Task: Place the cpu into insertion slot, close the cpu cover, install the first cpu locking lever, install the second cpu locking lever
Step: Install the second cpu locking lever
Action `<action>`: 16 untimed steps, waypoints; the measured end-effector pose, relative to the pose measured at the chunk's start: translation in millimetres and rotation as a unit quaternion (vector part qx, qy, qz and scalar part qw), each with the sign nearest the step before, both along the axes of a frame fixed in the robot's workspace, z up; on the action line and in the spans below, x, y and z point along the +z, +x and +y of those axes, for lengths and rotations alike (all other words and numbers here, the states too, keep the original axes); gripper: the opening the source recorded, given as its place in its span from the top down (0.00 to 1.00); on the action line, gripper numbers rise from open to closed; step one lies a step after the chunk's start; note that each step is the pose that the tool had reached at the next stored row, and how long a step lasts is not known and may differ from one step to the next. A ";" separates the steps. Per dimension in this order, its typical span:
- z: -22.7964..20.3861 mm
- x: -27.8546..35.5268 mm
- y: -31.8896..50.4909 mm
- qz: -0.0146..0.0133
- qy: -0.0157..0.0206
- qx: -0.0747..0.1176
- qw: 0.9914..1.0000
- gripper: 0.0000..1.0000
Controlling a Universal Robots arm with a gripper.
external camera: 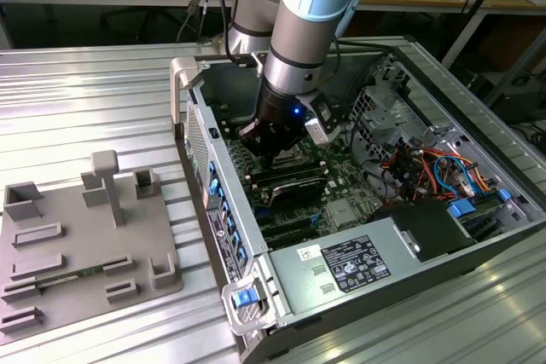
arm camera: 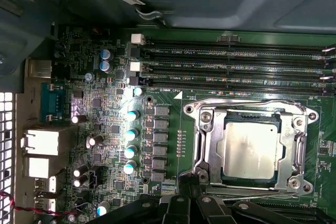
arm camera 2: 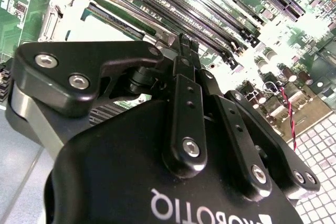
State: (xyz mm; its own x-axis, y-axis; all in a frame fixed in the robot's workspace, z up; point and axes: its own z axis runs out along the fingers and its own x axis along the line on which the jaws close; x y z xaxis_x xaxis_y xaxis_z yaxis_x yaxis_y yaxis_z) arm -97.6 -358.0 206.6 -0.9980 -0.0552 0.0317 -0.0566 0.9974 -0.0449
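The cpu (arm camera: 251,150) lies flat in the slot (arm camera: 310,116), and its shiny face shows through the window of the cover (arm camera: 295,145). The cover looks folded down over it. So I think the first two steps are done and the job now is the levers. A thin lever (arm camera: 247,101) runs along the side of the slot next to the memory slots (arm camera: 236,66). I cannot tell if it is hooked in place. The slot sits near the middle of the board (arm camera: 110,129), and the memory slots line up just beside it. The gripper (arm camera: 191,195) is at the slot's other side, right by one corner of the slot's rim, touching it or very near it. In the second wrist view the gripper (arm camera 2: 182,40) has its fingers pressed close together, and I see nothing held between them. I think a lever like this needs a slow, firm push down and a small slide sideways so it slips under its hook. In the exterior view the arm (external camera: 311,6) reaches straight down into the open case (external camera: 401,253), tipped just a little. Its gripper (external camera: 271,155) is low over the board, nearer the case wall on the exterior view's left.
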 end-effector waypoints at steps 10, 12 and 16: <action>0.0 0.8 0.2 0.000 0.000 0.000 1.000 0.89; -0.9 1.0 0.2 0.000 0.000 0.000 1.000 0.89; -2.9 0.9 0.2 0.000 0.000 0.000 1.000 0.89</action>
